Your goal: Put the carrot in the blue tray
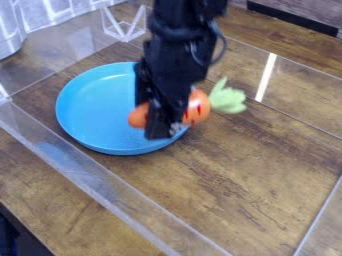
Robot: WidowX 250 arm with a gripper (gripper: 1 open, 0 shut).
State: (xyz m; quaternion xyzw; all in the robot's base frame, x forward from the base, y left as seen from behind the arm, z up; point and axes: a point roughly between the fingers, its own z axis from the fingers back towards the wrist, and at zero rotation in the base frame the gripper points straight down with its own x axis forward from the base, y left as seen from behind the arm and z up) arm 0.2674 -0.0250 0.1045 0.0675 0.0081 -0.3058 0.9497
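Currently you are in the carry step. Your gripper [168, 118] is clenched on the carrot [191, 108], jaws pointing down, and the carrot hangs off the wooden table [254, 190]: orange body showing on both sides of the dark fingers, light green leafy top [227, 97] sticking out to the right.

Position: the carrot sits over the right-hand edge of the blue tray [94, 105], roughly above its rim. Leafy end looks to be outside the rim, orange end inside. Motion blur softens the whole arm and the carrot, so exactly where the body falls against the rim is hard to fix; treat that as approximate.

Tray is bare on its visible floor. A clear plastic barrier [80, 175] runs along the near-left side of the table, apart from the tray and the arm.

Next move, as I judge it: shift the hold further left, toward the tray's middle, so the whole carrot, greens included, clears the rim. Then lower and let go. Release from low down; a stubby rounded toy will likely roll on a smooth shallow dish and could ride up over the low rim if dropped near the edge.

Grip looks off-centre toward the orange end, so watch for tilt.
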